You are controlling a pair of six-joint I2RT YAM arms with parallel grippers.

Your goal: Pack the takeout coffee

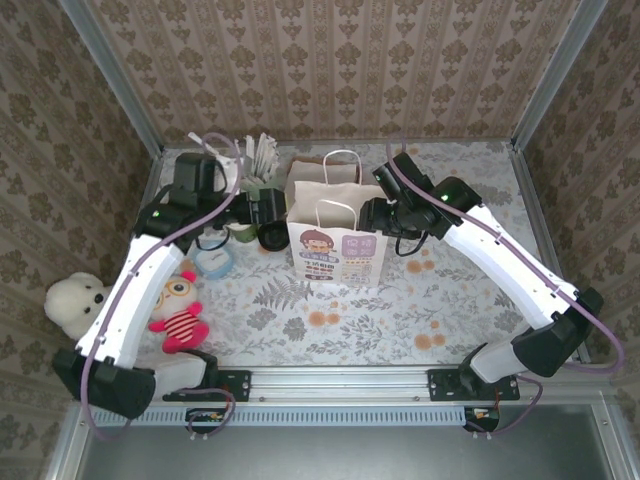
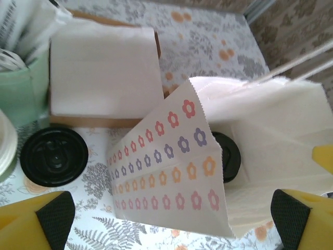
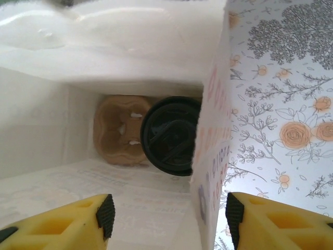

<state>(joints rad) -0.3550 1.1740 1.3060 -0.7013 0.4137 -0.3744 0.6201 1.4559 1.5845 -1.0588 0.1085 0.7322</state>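
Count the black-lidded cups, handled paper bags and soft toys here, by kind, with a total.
Black-lidded cups: 1 (bagged cup)
Handled paper bags: 1 (printed bag)
Soft toys: 2 (white bear, pink striped doll)
Total: 4

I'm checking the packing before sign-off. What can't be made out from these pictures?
- Right wrist: on the bagged coffee, the lid hides the cup body and how it sits in the carrier.
- Top external: the bag hides its contents behind its walls.
- Left wrist: the straw cup is cut off by the left edge.
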